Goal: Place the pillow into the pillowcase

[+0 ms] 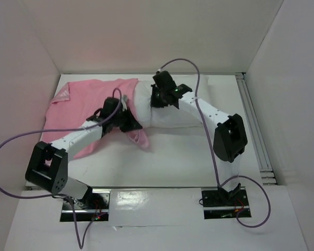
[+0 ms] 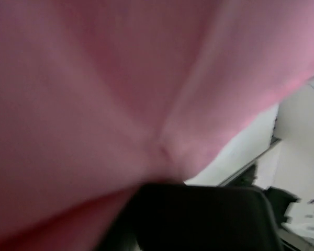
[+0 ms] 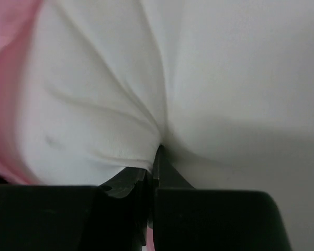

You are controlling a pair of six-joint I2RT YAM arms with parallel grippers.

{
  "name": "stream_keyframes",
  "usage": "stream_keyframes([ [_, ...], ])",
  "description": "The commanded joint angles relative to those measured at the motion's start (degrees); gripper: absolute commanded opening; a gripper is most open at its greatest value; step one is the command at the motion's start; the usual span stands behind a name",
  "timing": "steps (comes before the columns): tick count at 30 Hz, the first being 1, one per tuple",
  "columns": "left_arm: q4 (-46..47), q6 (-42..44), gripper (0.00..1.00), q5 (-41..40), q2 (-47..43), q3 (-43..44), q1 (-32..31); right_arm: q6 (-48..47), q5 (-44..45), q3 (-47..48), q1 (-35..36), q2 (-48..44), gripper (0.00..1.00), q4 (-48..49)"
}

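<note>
Feeding the pillow into the pillowcase
Right gripper clenches pillow fabric; left gripper pinches pillowcase left of it: spread the mouth, push slowly.

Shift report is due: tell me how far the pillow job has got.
Done: left pincer shut on the pillowcase, right pincer shut on the pillow. In hand: the pillow's end lies against the pink fabric. Left: most of the pillow shows bare, so it is not yet inside.

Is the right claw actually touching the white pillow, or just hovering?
Touching. The right wrist view shows the right gripper pinched shut on the pillow, white fabric puckering into folds between its fingertips.
</note>
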Motion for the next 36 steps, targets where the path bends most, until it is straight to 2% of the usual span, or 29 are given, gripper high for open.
stream_keyframes([
  [1, 0.2, 5.1, 0.0, 6.8, 6.5, 24.5, 3.1, 3.8, -4.9, 13.7, -5.2, -2.3, 0.0, 5.2],
  [2, -2.6, 6.7, 0.0, 7.9, 9.1, 30.5, 3.7, 3.8, -4.2, 16.7, -6.0, -2.9, 0.0, 4.3],
  [3, -4.6, 7.3, 0.0, 10.0, 13.8, 41.5, 3.7, 3.8, -2.6, 19.2, -6.7, -3.8, 0.0, 3.0],
  [5, -9.4, 7.8, 0.0, 11.4, 17.7, 51.4, 3.7, 2.4, -1.0, 23.7, -7.2, -5.4, 0.0, 2.4],
  [7, -10.2, 6.8, 0.0, 14.4, 20.4, 59.2, 2.0, 1.7, 0.8, 22.1, -5.7, -8.4, 0.0, 2.4],
  [9, -9.4, 5.8, 0.0, 16.2, 21.8, 59.5, 0.1, 1.7, 1.7, 18.2, -2.7, -11.2, 0.0, 2.4],
  [13, -3.9, 4.5, 0.0, 16.8, 16.5, 44.0, -3.1, 4.7, 2.4, 2.9, 3.3, -13.1, 0.0, 5.9],
  [14, -2.0, 3.6, 0.0, 18.2, 14.8, 33.4, -3.6, 5.9, 1.1, -3.1, 4.0, -13.1, 0.0, 8.2],
  [15, 0.1, 1.7, 0.0, 18.9, 12.7, 27.8, -5.0, 8.5, 0.3, -6.0, 4.0, -13.8, 0.0, 10.0],
  [16, 4.1, 0.5, 0.0, 19.7, 8.1, 17.5, -5.9, 9.6, -1.4, -8.6, 4.6, -13.8, 0.0, 13.5],
  [20, 6.9, -4.0, 0.0, 19.7, -3.2, 1.3, -8.9, 11.5, -3.0, -13.0, 4.0, -12.4, 0.0, 16.4],
  [23, 1.9, -1.3, 0.0, 16.4, -8.8, -0.7, -8.4, 12.6, -3.0, -13.6, 3.4, -10.9, 0.0, 18.3],
  [24, -3.3, 1.4, 0.0, 13.9, -11.0, 0.4, -7.6, 13.3, -3.5, -14.3, 2.7, -10.9, 0.0, 19.5],
  [29, -9.4, 6.0, 0.0, 16.7, -11.5, 4.1, -3.8, 15.2, -4.1, -13.0, 1.7, -9.8, 0.0, 21.8],
  [33, -12.7, 8.1, 0.0, 17.7, -13.9, 4.1, -3.7, 14.6, -3.6, -8.0, 0.3, -7.2, 0.0, 20.4],
  [36, -16.3, 10.1, 0.0, 17.3, -15.9, 0.7, -5.4, 14.6, -5.5, -5.6, -0.3, -5.1, 0.0, 21.5],
])
